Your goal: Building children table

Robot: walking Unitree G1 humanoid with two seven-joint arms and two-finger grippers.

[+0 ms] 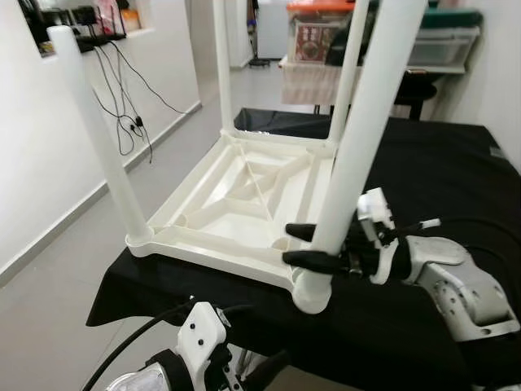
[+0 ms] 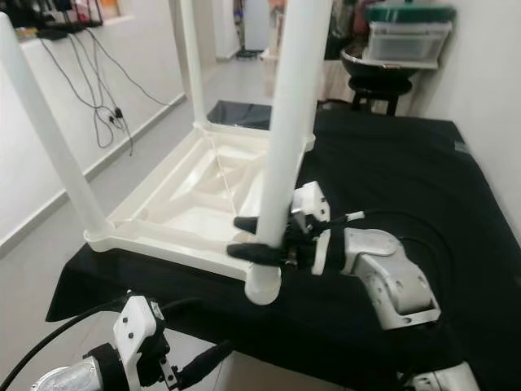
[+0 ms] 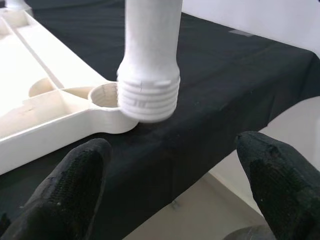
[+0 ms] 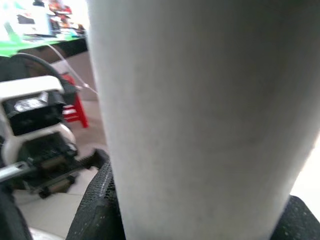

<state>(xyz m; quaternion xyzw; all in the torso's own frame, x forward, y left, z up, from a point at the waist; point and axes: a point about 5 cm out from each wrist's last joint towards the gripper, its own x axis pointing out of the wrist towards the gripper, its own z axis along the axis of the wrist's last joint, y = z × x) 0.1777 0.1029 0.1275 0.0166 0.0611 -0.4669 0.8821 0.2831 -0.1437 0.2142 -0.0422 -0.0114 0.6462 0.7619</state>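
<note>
A white plastic children's tabletop (image 1: 236, 204) lies upside down on a table with a black cloth (image 1: 440, 179). Three white legs stand in its corner sockets. A fourth white leg (image 1: 366, 122) is held upright by my right gripper (image 1: 303, 246), shut on it near its lower end. Its threaded end (image 3: 149, 100) hangs just beside the empty near corner socket (image 3: 104, 95), overlapping its rim, not inside. My left gripper (image 3: 170, 185) is open, low in front of the table's edge, with its fingers (image 3: 75, 185) pointed at that socket.
Black cables (image 1: 122, 106) hang down the white wall on the left. Storage boxes on a shelf (image 1: 440, 45) and a dark stool (image 2: 383, 85) stand beyond the table. Bare floor (image 1: 49, 301) lies to the left of the table.
</note>
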